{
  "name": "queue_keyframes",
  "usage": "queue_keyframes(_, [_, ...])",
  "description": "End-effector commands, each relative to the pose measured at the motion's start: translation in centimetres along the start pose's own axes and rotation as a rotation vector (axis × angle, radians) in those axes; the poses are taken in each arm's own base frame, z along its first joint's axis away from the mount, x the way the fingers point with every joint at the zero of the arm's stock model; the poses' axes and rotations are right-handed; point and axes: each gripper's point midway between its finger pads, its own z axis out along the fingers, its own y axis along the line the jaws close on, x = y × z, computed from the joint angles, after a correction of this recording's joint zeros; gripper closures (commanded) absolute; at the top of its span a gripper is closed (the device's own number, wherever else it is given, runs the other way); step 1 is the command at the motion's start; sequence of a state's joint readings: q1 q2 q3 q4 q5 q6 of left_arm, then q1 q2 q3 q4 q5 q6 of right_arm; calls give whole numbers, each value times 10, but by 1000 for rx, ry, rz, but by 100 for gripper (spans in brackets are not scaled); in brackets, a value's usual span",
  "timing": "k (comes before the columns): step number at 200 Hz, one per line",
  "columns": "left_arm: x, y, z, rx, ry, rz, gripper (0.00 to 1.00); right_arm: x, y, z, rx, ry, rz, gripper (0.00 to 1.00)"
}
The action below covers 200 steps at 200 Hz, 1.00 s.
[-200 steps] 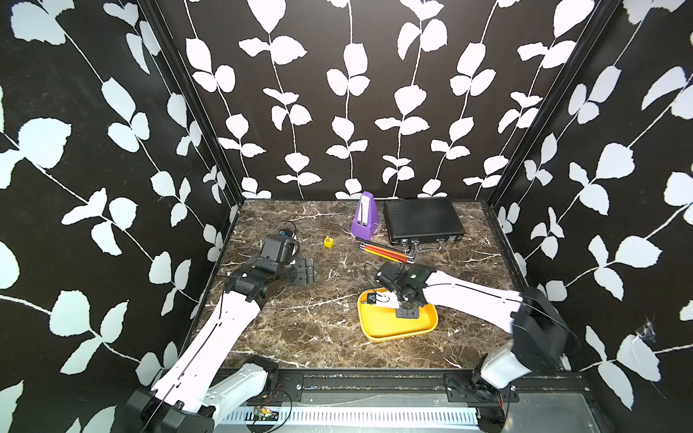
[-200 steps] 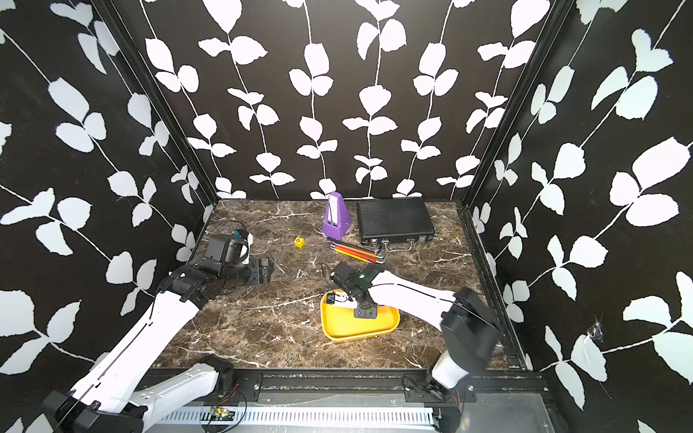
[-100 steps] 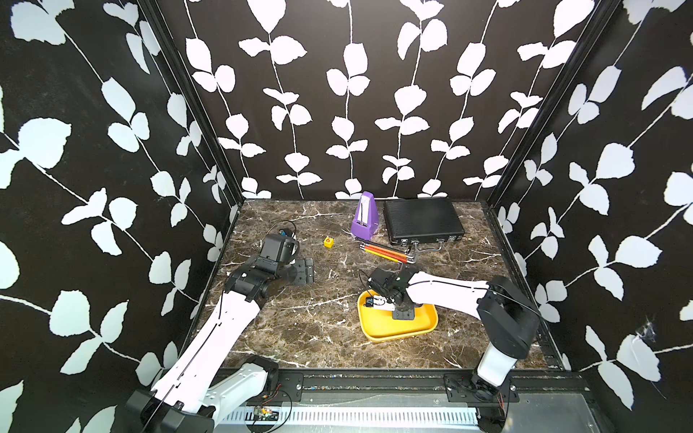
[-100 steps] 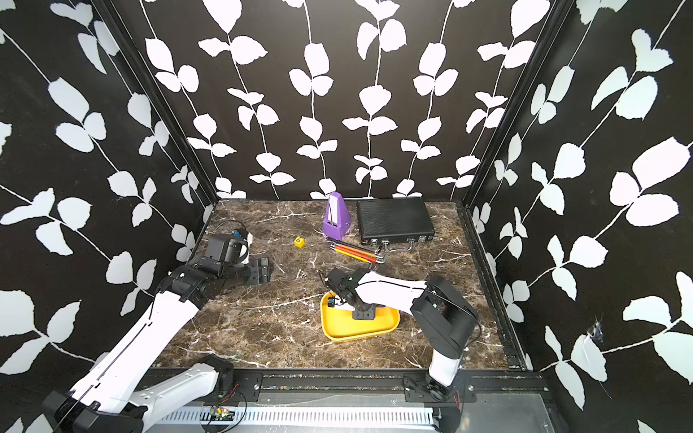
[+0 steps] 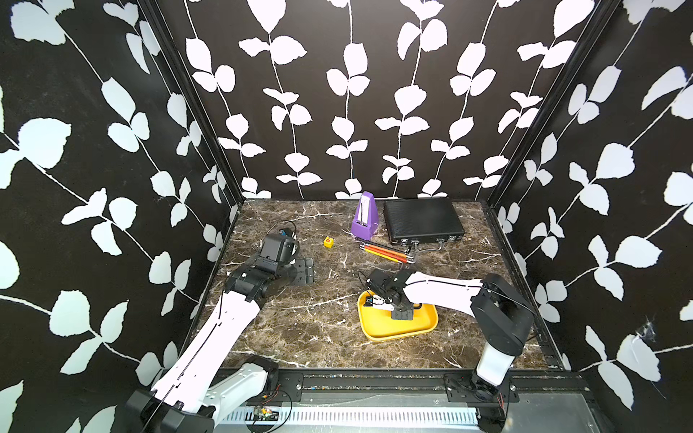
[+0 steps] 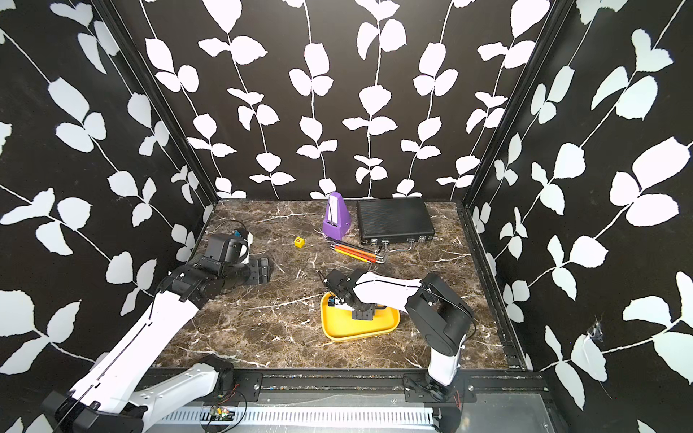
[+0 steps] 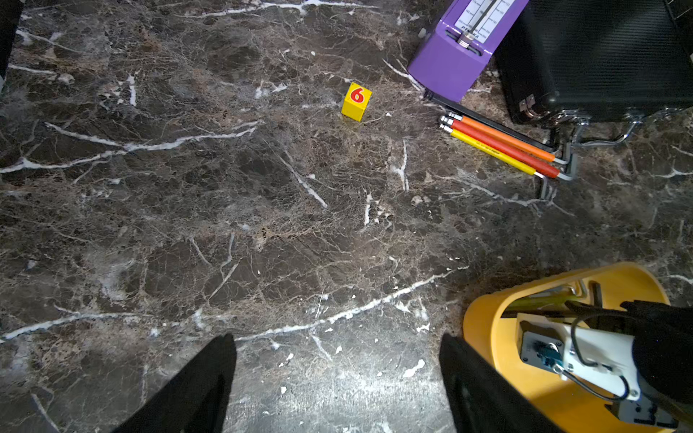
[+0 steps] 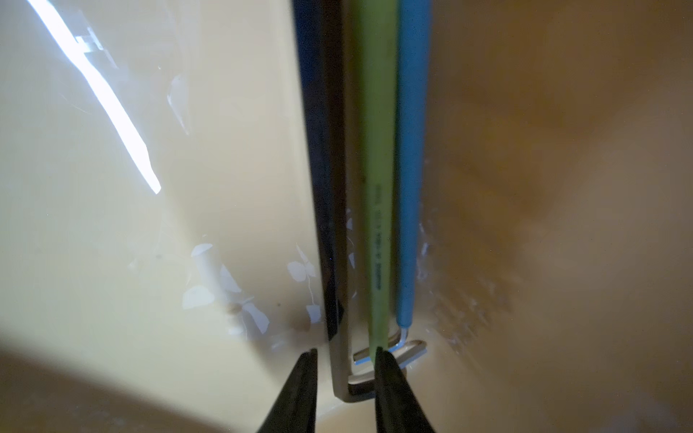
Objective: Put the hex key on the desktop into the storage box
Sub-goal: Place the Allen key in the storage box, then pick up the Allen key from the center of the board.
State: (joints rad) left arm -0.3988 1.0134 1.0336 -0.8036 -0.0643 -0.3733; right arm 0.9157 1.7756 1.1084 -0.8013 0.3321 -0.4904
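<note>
The right gripper (image 8: 345, 354) points down into the box (image 5: 397, 331), jaws slightly parted astride the bent end of a dark hex key (image 8: 322, 187). That key lies on the box floor beside a green key (image 8: 377, 187) and a blue key (image 8: 410, 187). At 12 o'clock from the box, four loose keys (image 7: 502, 150) lie on the desktop (image 7: 225, 225). At 10 o'clock, the left gripper (image 7: 335, 339) hangs with jaws spread wide.
</note>
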Motion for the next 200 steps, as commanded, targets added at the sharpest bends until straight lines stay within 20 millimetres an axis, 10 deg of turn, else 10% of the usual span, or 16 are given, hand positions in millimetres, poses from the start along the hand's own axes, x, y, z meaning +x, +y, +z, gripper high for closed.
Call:
queue_keyframes(1, [-8,-3,-11,10,-25,12,14,-8,-10,-29,24,-86,26,71])
queue_keyframes(72, [-11,-4,-12,16,-31,14,14,-17,-96,-85,30,-347,332,71])
queue_keyframes(140, [-10,-3,-14,11,-36,11,14,-21,-159,-45,-65,-228,534,71])
queue_keyframes(200, [-9,-3,-15,11,-35,10,14,-34,-170,-16,-118,-163,592,68])
